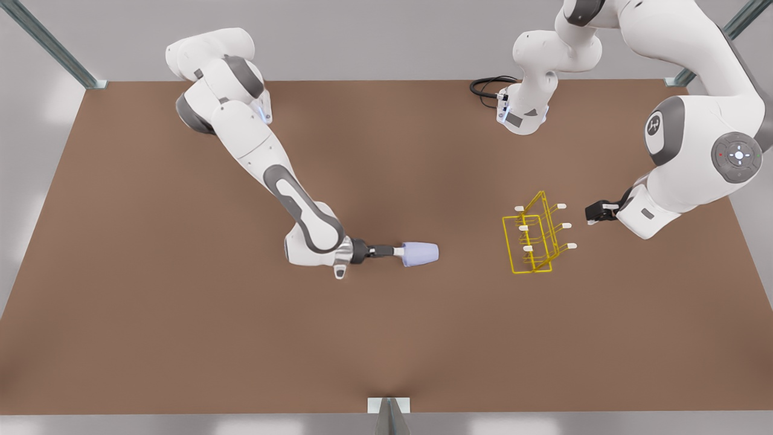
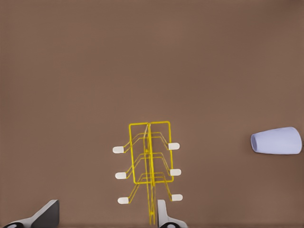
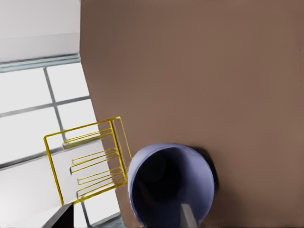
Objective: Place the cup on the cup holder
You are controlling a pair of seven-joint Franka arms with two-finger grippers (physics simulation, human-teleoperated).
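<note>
The lavender-blue cup (image 1: pixel 421 254) lies on its side near the table's middle, rim toward the arm on the front view's left. My right gripper (image 1: pixel 398 251) is open at the cup's rim; the right wrist view looks into the cup (image 3: pixel 161 185), with one finger (image 3: pixel 187 216) inside it. The yellow wire cup holder (image 1: pixel 534 235) with white-capped prongs stands to the front view's right of the cup, well apart from it. My left gripper (image 1: pixel 595 212) hovers open just beyond the holder, its fingers (image 2: pixel 45 216) spread wide over the holder (image 2: pixel 149 156). The cup (image 2: pixel 278 141) lies farther off.
The brown table (image 1: pixel 181 314) stretches wide around both things. A black cable (image 1: pixel 486 90) loops at the base of the arm at the back right. Metal frame posts stand at the table's corners and front edge (image 1: pixel 389 411).
</note>
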